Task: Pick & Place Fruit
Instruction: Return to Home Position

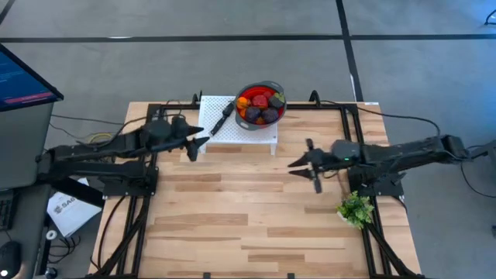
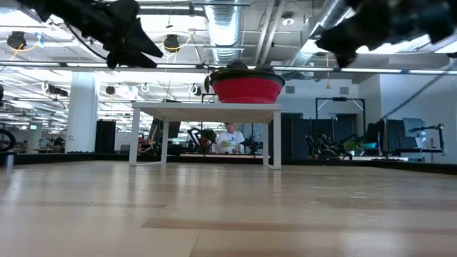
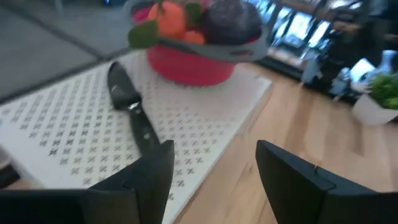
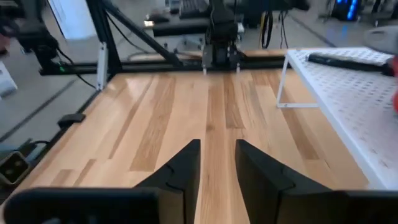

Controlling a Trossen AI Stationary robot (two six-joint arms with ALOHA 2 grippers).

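Several fruit [image 1: 260,106], red, orange and dark purple, lie piled in a red bowl [image 1: 260,85] that stands on a white perforated stand [image 1: 232,133] at the table's far middle. The left wrist view shows an orange fruit [image 3: 171,18] and a dark purple one [image 3: 230,18] on top of the pile. My left gripper [image 1: 199,143] hovers open by the stand's near left corner, nothing between its fingers [image 3: 155,177]. My right gripper [image 1: 296,163] hangs above bare table right of the stand, its fingers [image 4: 186,168] a narrow gap apart with nothing between them.
A black knife [image 1: 223,118] lies on the stand left of the bowl, also in the left wrist view [image 3: 134,109]. A green leafy bunch in a white pot [image 1: 355,208] stands near the right edge. Black frame rails [image 1: 341,116] border the wooden table.
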